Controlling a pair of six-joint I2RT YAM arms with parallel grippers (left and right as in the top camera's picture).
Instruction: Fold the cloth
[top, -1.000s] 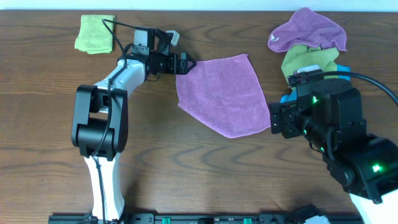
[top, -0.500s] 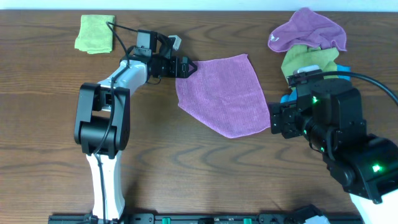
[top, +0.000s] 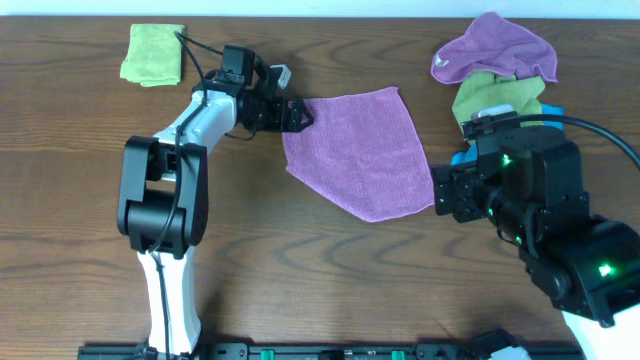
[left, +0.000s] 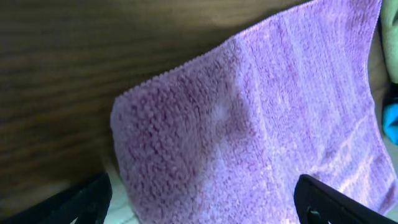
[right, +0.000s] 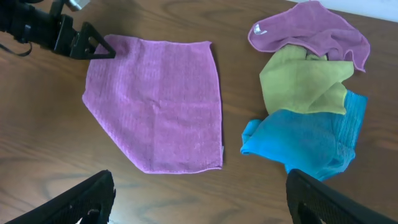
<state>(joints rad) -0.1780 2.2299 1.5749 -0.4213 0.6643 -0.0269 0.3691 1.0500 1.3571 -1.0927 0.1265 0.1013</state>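
Note:
The cloth (top: 360, 150) lies spread flat on the wooden table, pinkish-mauve, with one corner pointing toward the front. My left gripper (top: 303, 113) sits at its back-left corner. In the left wrist view the cloth (left: 261, 124) fills much of the frame. That corner lies between the wide-apart fingers of the left gripper (left: 202, 211), which stands open. My right gripper (top: 440, 195) hovers by the cloth's right corner. In the right wrist view the right gripper (right: 199, 208) is open over bare wood. The cloth (right: 161, 106) lies ahead of it, a small white label at its right edge.
A pile of cloths sits at the back right: a lilac-purple one (top: 495, 50), an olive-green one (top: 490, 95) and a bright blue one (right: 311, 134). A folded yellow-green cloth (top: 153, 53) lies at the back left, near the table's far edge.
The left wrist has shifted a little and turned at the cloth's back-left corner. The cloth and the right arm have not moved.

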